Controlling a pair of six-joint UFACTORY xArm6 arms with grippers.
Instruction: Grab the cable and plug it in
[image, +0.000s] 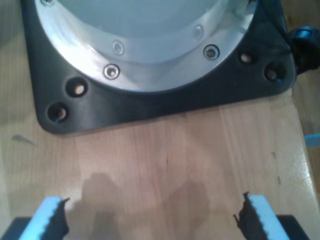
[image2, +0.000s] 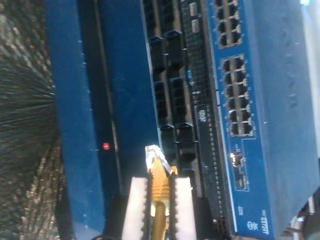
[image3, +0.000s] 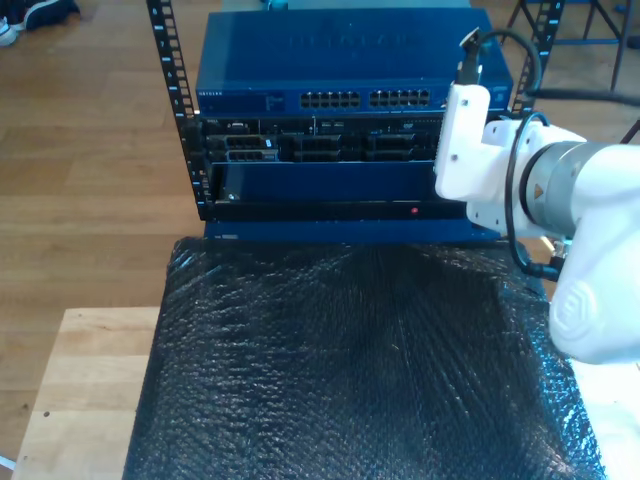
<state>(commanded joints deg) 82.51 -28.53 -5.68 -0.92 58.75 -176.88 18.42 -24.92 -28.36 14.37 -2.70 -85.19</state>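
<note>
Cable (image2: 159, 192), pale yellow with a clear plug (image2: 154, 156) at its tip, sits clamped between the pale pads (image2: 135, 207) of my second gripper (image2: 159, 200), the plug poking out past the fingertips. It hangs just in front of the stacked network gear: close by the plug is a plain blue panel (image2: 127, 85) with a small red light (image2: 105, 146), next to that a dark row of square module bays (image2: 170, 75), and beyond those a blue switch (image2: 260, 100) with blocks of ports. The plug has not reached any socket; its tip sits near the edge where the blue panel meets the dark bays.

From the exterior view, the rack (image3: 345, 130) stands at the far end of a black bubble-wrap sheet (image3: 350, 370), between two perforated black rails (image3: 175, 90). A white arm (image3: 540, 200) comes in from the exterior view's right and crowds the rack's corner on that side, with a black cable (image3: 515, 60) looping over it. The rest of the rack face and the whole sheet lie open, with pale table (image3: 80, 380) showing at the exterior view's left and wood floor (image3: 90, 130) beyond.

My first gripper (image: 152, 217) hovers over bare wood (image: 175, 155) with its jaws wide apart and nothing between them, near the rounded edge of a black base plate (image: 165, 102) carrying a silver bolted ring (image: 140, 55)
</note>
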